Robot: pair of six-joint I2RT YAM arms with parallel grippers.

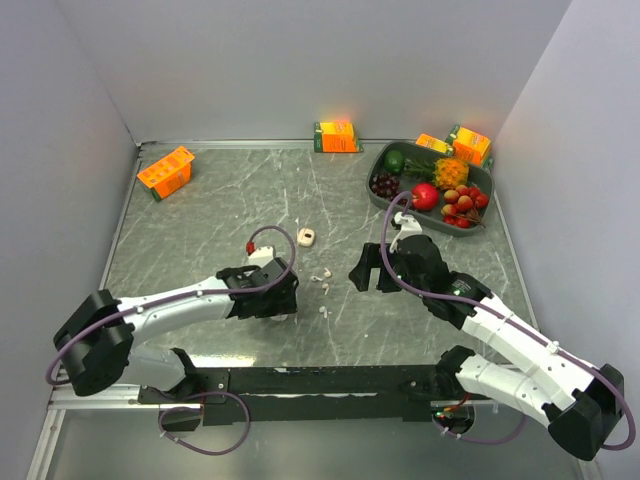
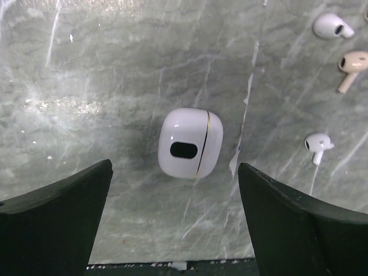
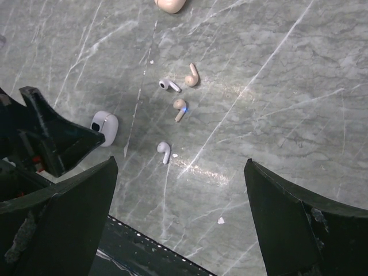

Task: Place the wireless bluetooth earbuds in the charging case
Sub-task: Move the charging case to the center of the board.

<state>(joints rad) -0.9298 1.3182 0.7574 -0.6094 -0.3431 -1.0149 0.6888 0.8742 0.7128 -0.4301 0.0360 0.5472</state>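
Note:
A closed white charging case [image 2: 190, 142] with a dark oval mark lies on the marble table, just ahead of my left gripper [image 2: 175, 230], which is open and empty above it. The case also shows in the right wrist view [image 3: 105, 127]. Several tiny earbuds lie loose to its right: two white ones [image 3: 169, 85] [image 3: 164, 151] and two beige ones [image 3: 191, 76] [image 3: 180, 107]. In the top view they lie [image 1: 320, 279] between the two grippers. My right gripper [image 3: 181, 218] is open and empty, hovering right of the earbuds [image 1: 370, 274]. My left gripper [image 1: 272, 300] hides the white case from above.
A small beige case [image 1: 306, 237] lies further back, also at the top of the right wrist view [image 3: 169, 4]. A grey tray [image 1: 380, 165] of toy fruit stands at the back right. Orange cartons [image 1: 166, 171] [image 1: 336, 136] [image 1: 470, 144] stand along the back.

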